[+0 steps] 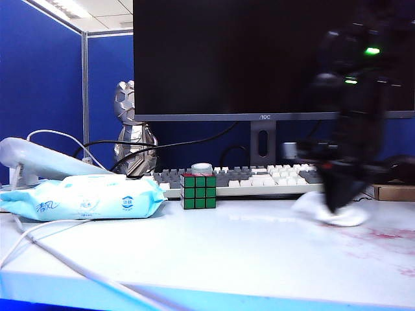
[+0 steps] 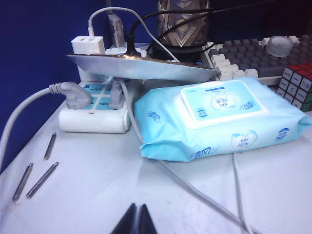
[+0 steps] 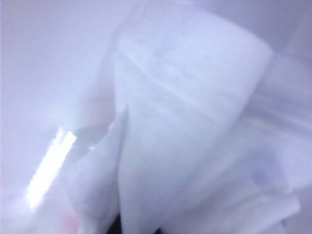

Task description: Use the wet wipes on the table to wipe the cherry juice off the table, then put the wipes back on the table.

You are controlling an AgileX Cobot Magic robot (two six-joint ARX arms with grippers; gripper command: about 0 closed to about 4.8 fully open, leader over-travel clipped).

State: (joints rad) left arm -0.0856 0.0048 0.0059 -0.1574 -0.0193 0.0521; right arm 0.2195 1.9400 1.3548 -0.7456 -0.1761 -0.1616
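Observation:
The wet wipes [image 1: 343, 216] are a white wad on the table [image 1: 227, 246] at the right, in front of the keyboard. My right gripper [image 1: 337, 205], blurred and pointing down, is shut on the wad's top. In the right wrist view the white tissue [image 3: 185, 122] fills the picture and hides the fingers almost entirely. Cherry juice [image 1: 382, 236] shows as faint pink-red smears just right of and in front of the wad. My left gripper [image 2: 138, 217] is shut and empty, low over bare table [image 2: 97, 190] near the blue packet; it does not show in the exterior view.
A light-blue wipes packet [image 1: 84, 197] lies at the left with white cables [image 1: 58, 259] trailing past it. A Rubik's cube [image 1: 198, 191], keyboard [image 1: 259, 178] and monitor [image 1: 259, 58] stand behind. A power strip [image 2: 95, 119] and metal rods [image 2: 41, 178] lie near the left gripper.

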